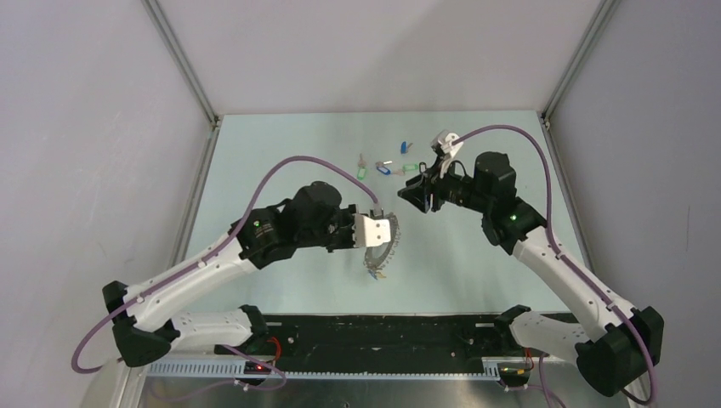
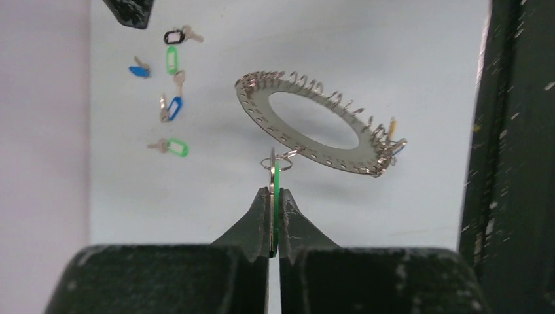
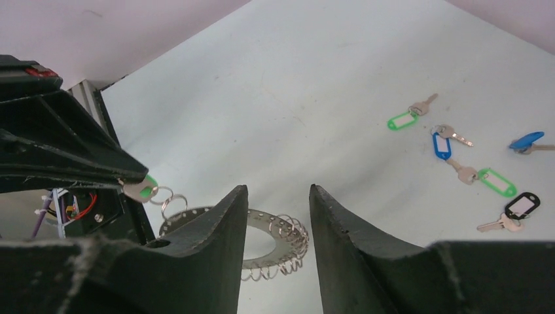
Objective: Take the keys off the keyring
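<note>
My left gripper (image 2: 275, 191) is shut on a green-tagged key (image 2: 277, 173). That key hangs by a small split ring from the keyring (image 2: 314, 149), a flat grey ring with wire loops round its rim, held tilted well above the table. Two more tagged keys (image 2: 393, 145) hang at its far side. My right gripper (image 3: 279, 190) is open and empty, a little above and beyond the keyring (image 3: 262, 216). In the top view the left gripper (image 1: 384, 231) is over the keyring (image 1: 378, 257) and the right gripper (image 1: 418, 199) is further back right.
Several loose keys lie on the pale green table (image 1: 281, 153) behind the grippers: green (image 3: 400, 121), blue (image 3: 442, 145), blue (image 3: 527, 139), green (image 3: 496, 182) and black (image 3: 521, 205). A black rail (image 1: 383, 327) runs along the near edge.
</note>
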### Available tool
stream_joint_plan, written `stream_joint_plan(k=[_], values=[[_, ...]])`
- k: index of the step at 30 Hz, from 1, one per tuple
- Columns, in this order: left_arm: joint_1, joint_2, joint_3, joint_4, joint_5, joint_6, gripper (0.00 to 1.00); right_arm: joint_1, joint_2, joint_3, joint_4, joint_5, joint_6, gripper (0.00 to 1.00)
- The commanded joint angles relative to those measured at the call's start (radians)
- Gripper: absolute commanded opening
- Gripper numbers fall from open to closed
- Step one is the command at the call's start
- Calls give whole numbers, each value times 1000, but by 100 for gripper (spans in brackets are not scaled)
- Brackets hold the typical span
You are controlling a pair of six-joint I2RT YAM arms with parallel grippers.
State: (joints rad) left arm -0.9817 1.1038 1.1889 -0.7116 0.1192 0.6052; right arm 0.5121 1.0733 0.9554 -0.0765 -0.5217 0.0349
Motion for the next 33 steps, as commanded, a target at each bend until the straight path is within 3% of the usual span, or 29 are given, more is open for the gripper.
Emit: stream_joint_plan(k=[1, 11, 17, 22, 33], values=[[-34, 1, 69, -91, -192, 235, 0, -26, 29, 33, 51, -96, 18, 43], [-41, -40, 69, -92, -137, 491, 0, -19, 139, 46, 65, -170, 31, 40], [-40, -62, 46, -88, -113, 607, 0, -8, 159, 45, 119, -293, -39, 40], [-41, -98, 20, -65, -61, 694, 0, 27, 165, 46, 113, -233, -134, 36], [-40, -99, 9, 9, -50, 757, 0, 152, 197, 42, 98, -223, -306, 38]])
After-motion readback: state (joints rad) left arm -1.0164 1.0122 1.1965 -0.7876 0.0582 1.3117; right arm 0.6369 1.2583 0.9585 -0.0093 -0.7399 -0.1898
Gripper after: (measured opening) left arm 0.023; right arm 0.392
